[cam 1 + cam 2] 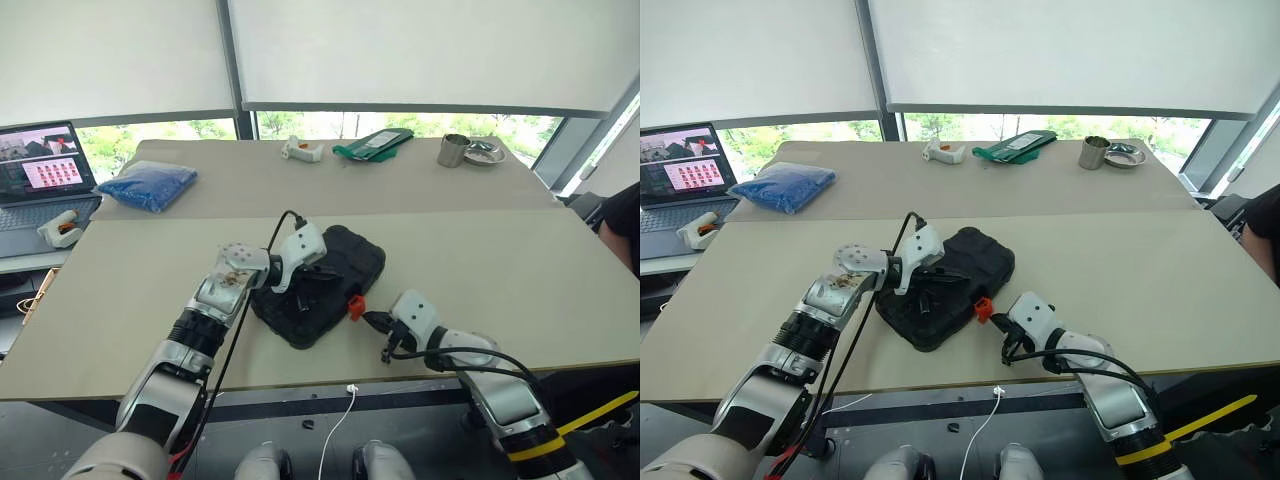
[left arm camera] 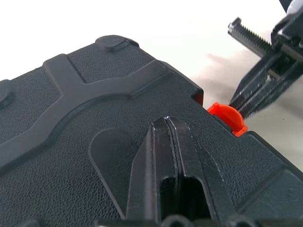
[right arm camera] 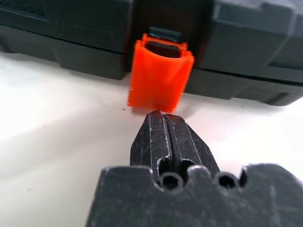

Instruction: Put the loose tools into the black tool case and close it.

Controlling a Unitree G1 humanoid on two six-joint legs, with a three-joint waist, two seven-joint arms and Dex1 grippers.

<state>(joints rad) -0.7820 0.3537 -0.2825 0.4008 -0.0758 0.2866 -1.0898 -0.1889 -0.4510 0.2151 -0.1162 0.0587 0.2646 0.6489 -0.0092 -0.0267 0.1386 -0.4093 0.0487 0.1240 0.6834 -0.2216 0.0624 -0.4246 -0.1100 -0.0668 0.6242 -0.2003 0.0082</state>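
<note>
The black tool case (image 1: 345, 255) lies closed on the near table, lid down. My left gripper (image 1: 303, 290) is shut, its fingertips (image 2: 167, 124) resting on the lid. The orange latch (image 3: 161, 78) hangs down at the case's front edge (image 1: 355, 306). My right gripper (image 3: 163, 116) is shut, its tips on the tabletop right at the latch's lower edge, and it is also seen near the case's front right side (image 1: 370, 320). The loose tools are out of view.
A blue bag (image 1: 150, 186) and a laptop (image 1: 45, 165) sit at the far left. A white device (image 1: 302, 150), a green packet (image 1: 373, 143) and a metal cup (image 1: 453, 150) line the far table. A person's dark sleeve (image 1: 625, 225) is at the right edge.
</note>
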